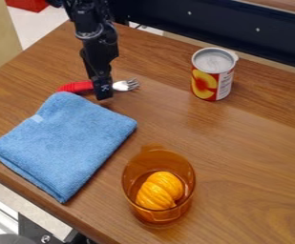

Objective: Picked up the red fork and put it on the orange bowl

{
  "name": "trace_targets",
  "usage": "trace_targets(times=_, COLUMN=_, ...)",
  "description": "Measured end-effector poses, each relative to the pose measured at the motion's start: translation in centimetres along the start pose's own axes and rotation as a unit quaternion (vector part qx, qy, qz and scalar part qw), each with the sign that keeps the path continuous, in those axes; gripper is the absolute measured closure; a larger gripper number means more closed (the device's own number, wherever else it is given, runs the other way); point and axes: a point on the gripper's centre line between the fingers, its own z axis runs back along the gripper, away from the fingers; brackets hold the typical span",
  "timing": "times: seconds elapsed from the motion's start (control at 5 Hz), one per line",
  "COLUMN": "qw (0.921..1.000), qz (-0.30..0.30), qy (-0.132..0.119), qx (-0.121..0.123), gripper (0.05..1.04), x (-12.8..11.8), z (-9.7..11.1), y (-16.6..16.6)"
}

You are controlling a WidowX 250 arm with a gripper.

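My gripper (103, 91) hangs in the upper left, over the middle of the red fork (77, 86), and hides that part of it. The fork's red handle shows to the left of the gripper and its metal tines to the right. Whether the gripper holds the fork, I cannot tell. Near the front edge of the table is the orange bowl (130, 178), a see-through orange vessel shaped like a wide, round bowl, with ribbed yellow-orange pieces inside.
A folded blue cloth (63, 143) lies just in front of the fork, close to its handle. Toward the back right stands a can (213, 74) with fruit on its label. A dark rail (223, 26) runs behind the wooden table (251, 143).
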Motion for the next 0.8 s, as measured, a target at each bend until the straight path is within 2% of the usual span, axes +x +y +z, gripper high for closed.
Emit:
trace_targets(times=0.4, qw=1.0, qz=-0.004, qy=0.006, qx=-0.006, gripper=0.656, x=0.08, z=-0.59, y=-0.03)
trace_targets(times=0.6, qw=0.9999, qz=-0.007, qy=0.013, qx=-0.005, gripper=0.758, x=0.2, z=-0.64, y=-0.11)
trace_targets(times=0.8, qw=0.9999, qz=0.004, qy=0.015, qx=0.001, gripper=0.759, x=0.44, z=-0.61, y=0.07)
